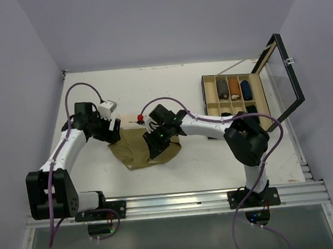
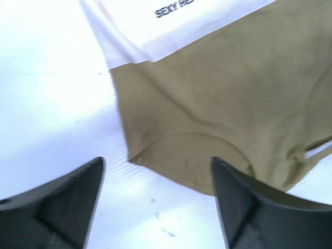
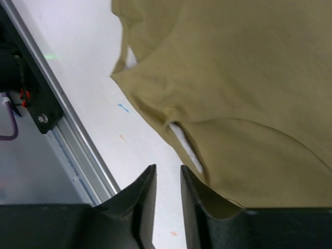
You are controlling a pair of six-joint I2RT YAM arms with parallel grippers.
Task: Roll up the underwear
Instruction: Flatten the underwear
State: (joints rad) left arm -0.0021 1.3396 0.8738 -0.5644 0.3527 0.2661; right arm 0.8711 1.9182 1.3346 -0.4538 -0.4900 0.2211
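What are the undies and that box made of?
The undies look like soft, matte cloth: they wrinkle and fold. Their waistband seems smooth white elastic, with printed letters. The box looks like pale wood, judging by its tan dividers.

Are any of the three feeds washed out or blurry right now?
Top external: evenly lit and sharp, the olive-tan cloth underwear clear on the white table. Left wrist: table overexposed, cream waistband nearly lost in the glare, slight blur. Right wrist: fabric fairly crisp, near black fingers soft.
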